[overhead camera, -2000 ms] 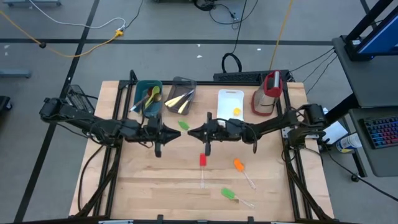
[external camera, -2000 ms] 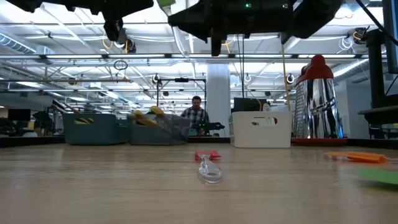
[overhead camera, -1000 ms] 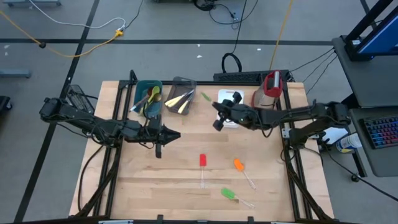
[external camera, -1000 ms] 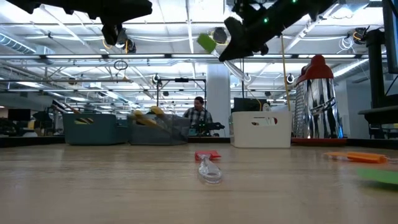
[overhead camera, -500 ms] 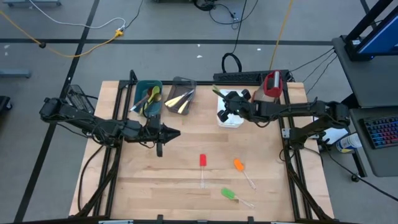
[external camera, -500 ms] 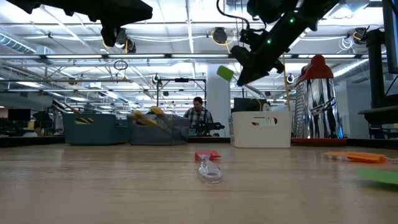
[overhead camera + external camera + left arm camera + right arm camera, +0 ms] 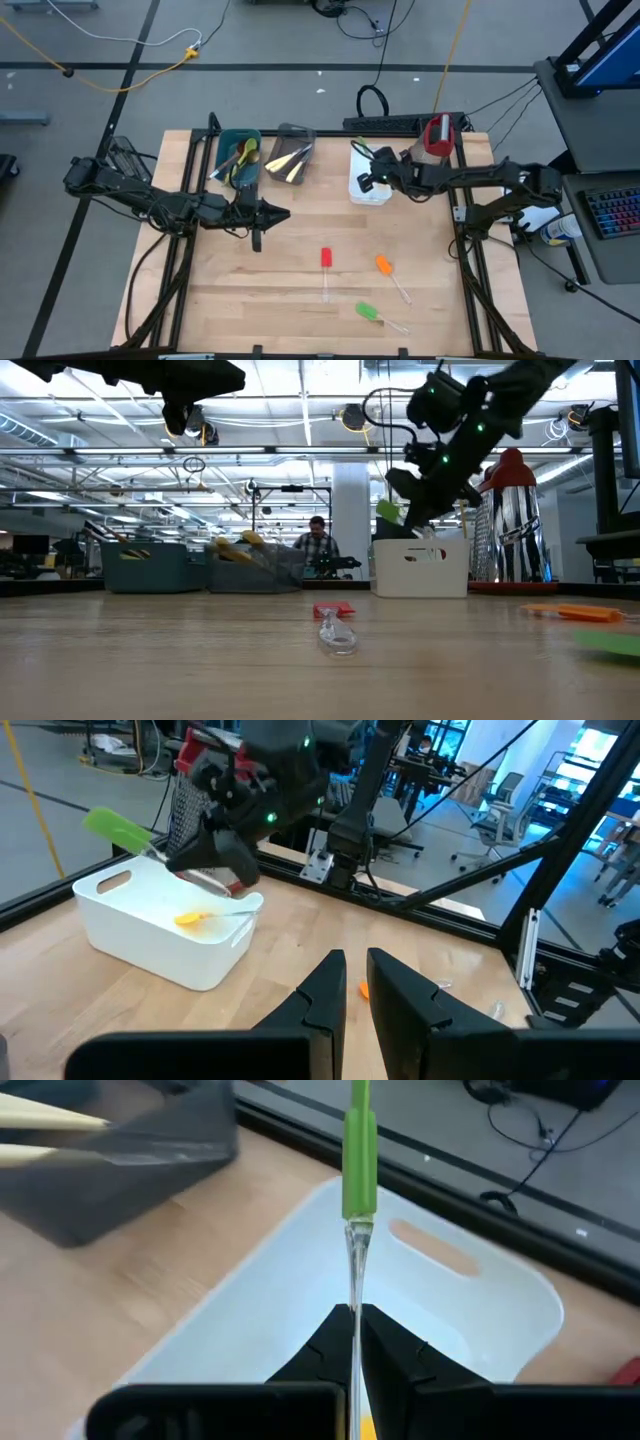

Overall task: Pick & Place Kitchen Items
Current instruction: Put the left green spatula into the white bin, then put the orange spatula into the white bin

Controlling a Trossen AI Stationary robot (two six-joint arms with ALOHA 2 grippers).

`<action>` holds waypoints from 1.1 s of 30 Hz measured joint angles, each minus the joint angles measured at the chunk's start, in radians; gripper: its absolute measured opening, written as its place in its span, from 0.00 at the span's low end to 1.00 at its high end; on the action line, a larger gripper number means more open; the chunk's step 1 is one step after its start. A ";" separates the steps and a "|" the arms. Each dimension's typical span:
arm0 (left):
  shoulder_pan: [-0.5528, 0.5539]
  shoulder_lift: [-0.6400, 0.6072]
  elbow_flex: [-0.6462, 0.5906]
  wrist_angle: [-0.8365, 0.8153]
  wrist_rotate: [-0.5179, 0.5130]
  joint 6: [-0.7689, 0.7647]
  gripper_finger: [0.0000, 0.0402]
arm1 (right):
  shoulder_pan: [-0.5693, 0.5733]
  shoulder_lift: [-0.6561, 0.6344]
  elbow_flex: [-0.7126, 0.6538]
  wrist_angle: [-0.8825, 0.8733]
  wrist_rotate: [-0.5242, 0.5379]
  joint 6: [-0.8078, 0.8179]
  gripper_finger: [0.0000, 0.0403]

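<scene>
Since the earlier frame the right end effector, clamped on the green spatula, has swung over the white tub; lower it inside before releasing; the left end effector, nearly together, waits mid-bench.

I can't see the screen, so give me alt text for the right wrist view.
The right pincer is shut on a green-headed spatula by its clear handle, holding it over the white tub. A grey tub sits on the wooden table beside it.
</scene>
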 joint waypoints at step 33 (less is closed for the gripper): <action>0.000 0.000 0.000 0.002 -0.052 0.001 0.11 | -0.027 0.000 -0.265 0.284 -0.159 0.161 0.16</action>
